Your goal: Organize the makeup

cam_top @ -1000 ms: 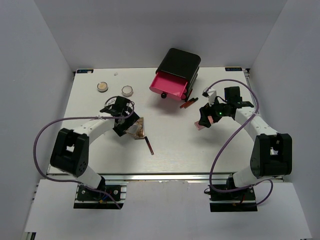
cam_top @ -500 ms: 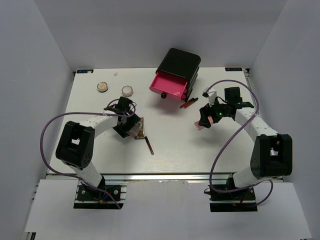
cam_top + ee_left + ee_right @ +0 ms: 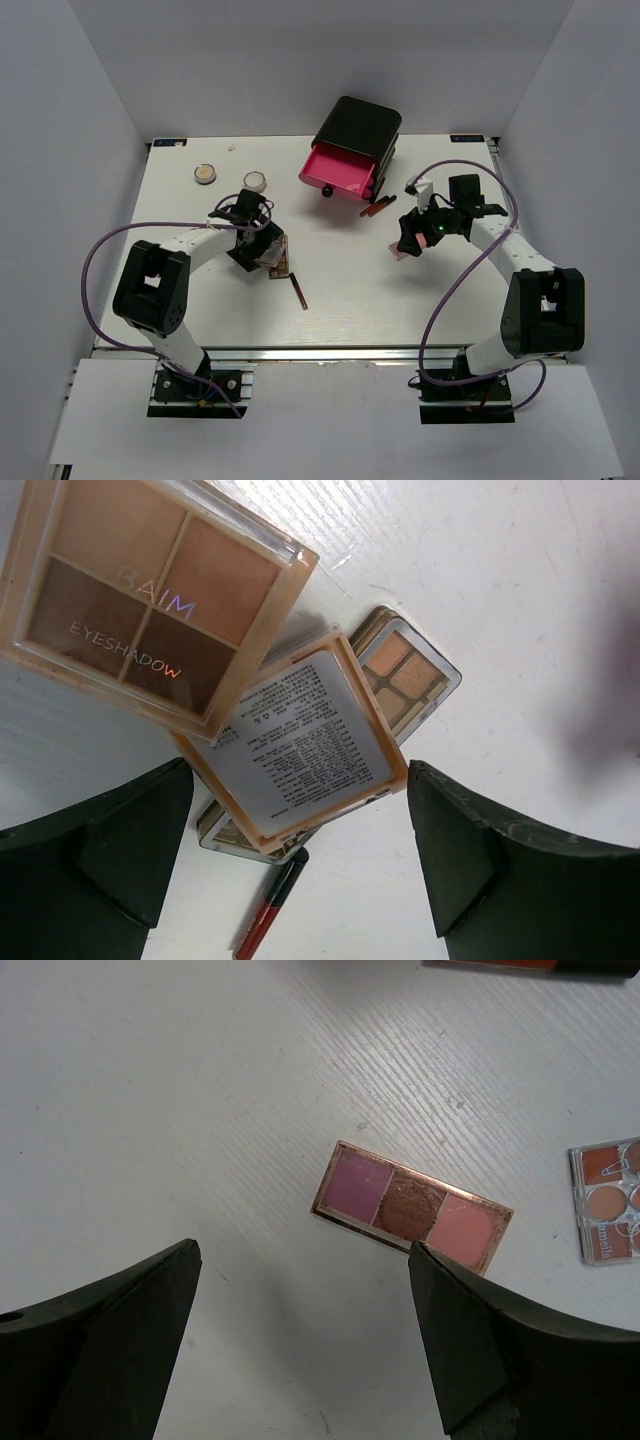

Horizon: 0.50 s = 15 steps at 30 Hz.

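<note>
Three square eyeshadow palettes lie in a loose stack: a four-pan one (image 3: 150,600), a face-down one showing its printed label (image 3: 300,745), and a smaller one (image 3: 405,675) beneath. A dark red stick (image 3: 268,915) lies just beside them. My left gripper (image 3: 300,770) hovers open over the stack (image 3: 272,255), holding nothing. My right gripper (image 3: 302,1248) is open above bare table, just short of a three-pan pink palette (image 3: 410,1205). Two round compacts (image 3: 205,173) (image 3: 256,181) sit at the back left.
A black box (image 3: 358,128) with its pink drawer (image 3: 338,170) pulled open stands at the back centre. A red stick (image 3: 378,207) lies in front of it. A clear palette (image 3: 610,1200) lies at the right edge of the right wrist view.
My left gripper has shifted slightly right, closer over the palette stack, and its arm has swung. The right arm has not moved.
</note>
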Motion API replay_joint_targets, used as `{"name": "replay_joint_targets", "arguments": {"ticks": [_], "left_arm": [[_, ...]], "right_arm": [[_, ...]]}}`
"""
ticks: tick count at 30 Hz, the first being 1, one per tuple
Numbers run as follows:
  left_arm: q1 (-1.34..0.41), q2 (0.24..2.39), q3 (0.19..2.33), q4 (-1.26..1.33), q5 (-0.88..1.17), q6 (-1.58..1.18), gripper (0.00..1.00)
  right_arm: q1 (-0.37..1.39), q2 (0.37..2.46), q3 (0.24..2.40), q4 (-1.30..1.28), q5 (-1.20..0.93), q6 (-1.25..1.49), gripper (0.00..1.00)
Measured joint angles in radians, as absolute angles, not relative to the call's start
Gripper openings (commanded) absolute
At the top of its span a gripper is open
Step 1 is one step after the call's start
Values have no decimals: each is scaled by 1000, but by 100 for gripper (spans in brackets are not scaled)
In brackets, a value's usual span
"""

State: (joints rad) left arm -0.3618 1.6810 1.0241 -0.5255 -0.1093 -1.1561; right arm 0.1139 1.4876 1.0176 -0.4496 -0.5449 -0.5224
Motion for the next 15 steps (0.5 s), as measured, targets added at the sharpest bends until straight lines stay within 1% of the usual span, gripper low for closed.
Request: {"name": "replay_joint_targets", "arguments": {"ticks": [7,15], "left_arm": [[-362,1686,1024,-521,-99,-1180,98],[-362,1752,1075,-528,-83,-1207,98]], "right_arm": [[114,1488,1017,-450,-545,-522,89],[114,1487,1016,-450,-546,-522,89]]}}
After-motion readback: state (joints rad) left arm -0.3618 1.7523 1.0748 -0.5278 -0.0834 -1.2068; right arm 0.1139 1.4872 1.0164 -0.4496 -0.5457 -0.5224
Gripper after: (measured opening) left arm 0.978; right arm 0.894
